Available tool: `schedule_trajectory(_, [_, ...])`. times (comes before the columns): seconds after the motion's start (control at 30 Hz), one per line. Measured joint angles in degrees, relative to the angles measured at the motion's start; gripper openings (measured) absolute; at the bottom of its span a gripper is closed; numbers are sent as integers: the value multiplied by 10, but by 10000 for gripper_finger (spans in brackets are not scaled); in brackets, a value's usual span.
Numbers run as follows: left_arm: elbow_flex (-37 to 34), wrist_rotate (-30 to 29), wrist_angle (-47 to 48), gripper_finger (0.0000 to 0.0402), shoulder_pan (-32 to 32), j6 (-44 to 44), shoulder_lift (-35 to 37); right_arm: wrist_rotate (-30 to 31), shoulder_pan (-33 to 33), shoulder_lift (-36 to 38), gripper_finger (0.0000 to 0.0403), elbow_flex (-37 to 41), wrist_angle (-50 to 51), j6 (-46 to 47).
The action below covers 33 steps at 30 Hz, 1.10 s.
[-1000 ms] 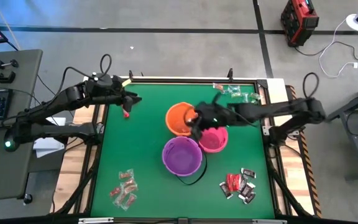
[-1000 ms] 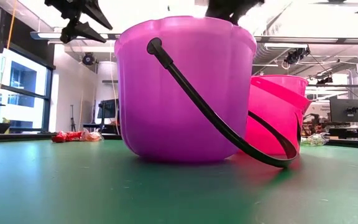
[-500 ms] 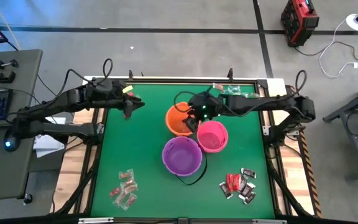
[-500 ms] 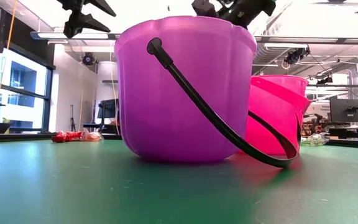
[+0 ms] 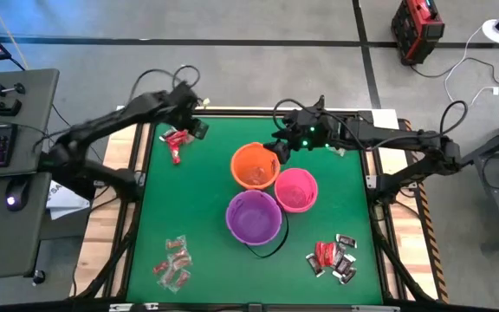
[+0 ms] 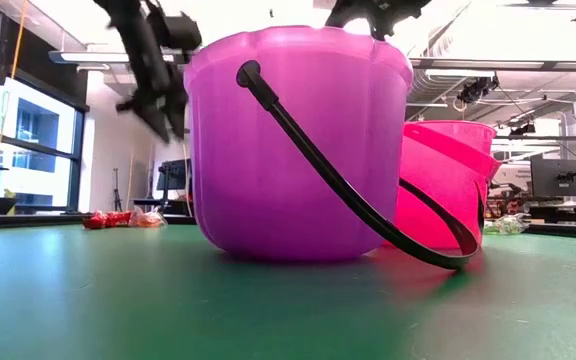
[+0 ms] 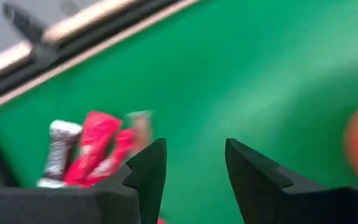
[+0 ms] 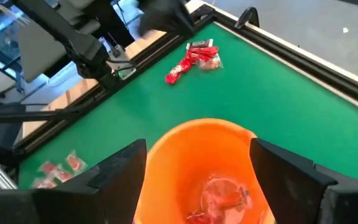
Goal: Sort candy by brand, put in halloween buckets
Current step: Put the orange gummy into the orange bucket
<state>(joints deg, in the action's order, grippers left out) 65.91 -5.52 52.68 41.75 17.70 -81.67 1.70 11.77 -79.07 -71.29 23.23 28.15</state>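
Three buckets stand mid-table: orange point(image 5: 254, 166), pink point(image 5: 296, 190) and purple point(image 5: 253, 217), whose black handle point(image 6: 358, 200) lies down on the table. A small pile of red candy point(image 5: 177, 139) lies at the far left. My left gripper point(image 5: 198, 128) hangs just right of it, open and empty; the pile point(image 7: 95, 152) shows beside its fingers. My right gripper point(image 5: 280, 145) is open above the orange bucket's far rim. Its fingers show wide apart on either side of the bucket point(image 8: 197, 155), which has wrapped candy point(image 8: 224, 196) at its bottom.
More candy lies in piles at the near left point(image 5: 173, 263), the near right point(image 5: 333, 257) and the far right corner point(image 5: 334, 132), the last partly under my right arm. Bare green table stretches between the piles and the buckets.
My left gripper has swung toward the table's far edge, sunk and tipped to point more steeply down, uncovering the red candy pile. My right gripper has drawn back from over the orange and pink buckets toward the far edge and risen a little.
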Motion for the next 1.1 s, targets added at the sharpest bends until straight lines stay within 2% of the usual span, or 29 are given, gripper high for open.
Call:
schedule_trajectory(0.17, [5, 7, 3, 152, 61, -42, -118, 1, -10, 0, 280, 0, 0, 3])
schedule_trajectory(0.33, [5, 8, -9, 152, 86, -68, -188, 9, -18, 0, 280, 0, 0, 7])
schedule_trajectory(0.53, [5, 32, -31, 152, 94, -73, -224, 37, -21, 0, 280, 0, 1, 16])
schedule_trajectory(0.77, [5, 36, -57, 149, 92, -69, -238, 41, -21, 0, 280, 0, 1, 20])
schedule_trajectory(0.9, [5, 37, -55, 109, 92, -78, -240, 41, -21, 0, 280, 0, 1, 20])
schedule_trajectory(1.03, [5, 52, -48, 22, 87, -79, -224, 41, -21, 0, 280, 0, 1, 19])
schedule_trajectory(1.1, [5, 64, -50, 13, 83, -73, -201, 41, -21, 0, 280, 0, 1, 16])
